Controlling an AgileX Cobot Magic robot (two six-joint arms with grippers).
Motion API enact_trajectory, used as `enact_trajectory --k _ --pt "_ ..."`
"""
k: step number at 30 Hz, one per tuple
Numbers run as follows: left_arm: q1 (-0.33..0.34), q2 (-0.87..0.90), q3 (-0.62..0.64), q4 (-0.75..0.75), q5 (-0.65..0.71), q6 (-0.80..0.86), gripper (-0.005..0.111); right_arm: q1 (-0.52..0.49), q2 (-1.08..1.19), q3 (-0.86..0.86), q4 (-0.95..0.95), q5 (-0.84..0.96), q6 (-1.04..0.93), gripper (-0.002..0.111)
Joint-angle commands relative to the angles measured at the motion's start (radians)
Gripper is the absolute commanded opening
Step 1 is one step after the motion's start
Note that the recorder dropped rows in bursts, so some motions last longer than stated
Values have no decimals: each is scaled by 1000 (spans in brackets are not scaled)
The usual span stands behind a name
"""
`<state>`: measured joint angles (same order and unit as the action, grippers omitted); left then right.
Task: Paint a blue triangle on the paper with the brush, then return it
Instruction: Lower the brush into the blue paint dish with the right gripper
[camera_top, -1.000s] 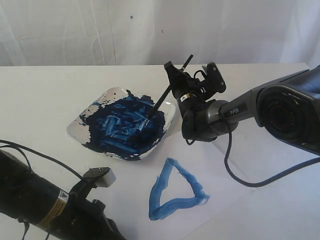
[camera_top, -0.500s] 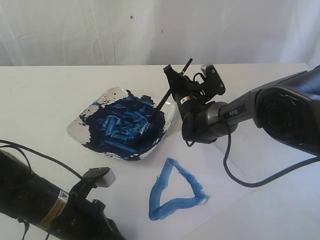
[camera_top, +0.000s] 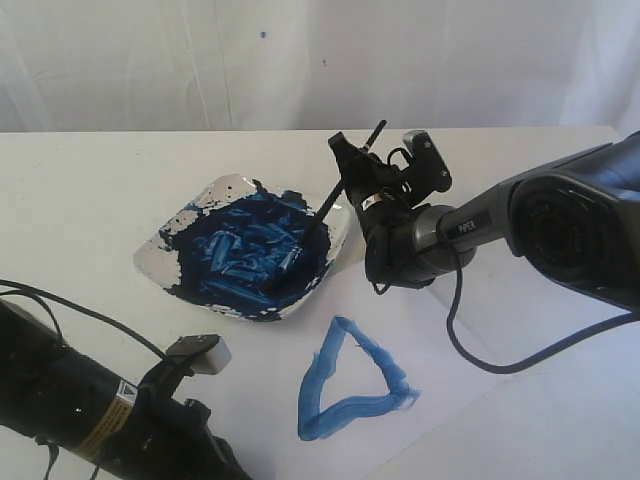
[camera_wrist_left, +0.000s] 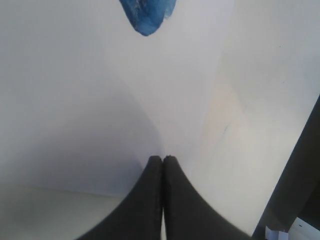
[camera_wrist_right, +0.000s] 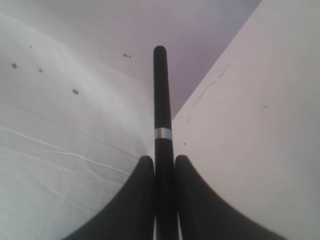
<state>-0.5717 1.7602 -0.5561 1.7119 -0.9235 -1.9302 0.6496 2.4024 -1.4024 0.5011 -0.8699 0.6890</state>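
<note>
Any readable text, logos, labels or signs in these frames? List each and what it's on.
"PiPER": small white lettering on the right arm's grey link, just legible in the exterior view.
Yellow label on the left arm: a black warning triangle sign at its upper end; its printed lines are too small and blurred to read.
Left and right wrist views: no text or signs.

The white table (camera_top: 80, 180) is carrying a paint-smeared white dish (camera_top: 165, 248) near its middle, and the paper (camera_top: 420, 330) is lying flat at the dish's five o'clock, close beside it.
</note>
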Motion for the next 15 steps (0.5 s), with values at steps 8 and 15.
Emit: enact_trajectory --k 8,15 --pt "2 -3 7 18 20 3 0 -4 -3 -3 7 46 -16 0" --pt "2 -3 7 18 20 3 0 -4 -3 -3 48 77 -16 0"
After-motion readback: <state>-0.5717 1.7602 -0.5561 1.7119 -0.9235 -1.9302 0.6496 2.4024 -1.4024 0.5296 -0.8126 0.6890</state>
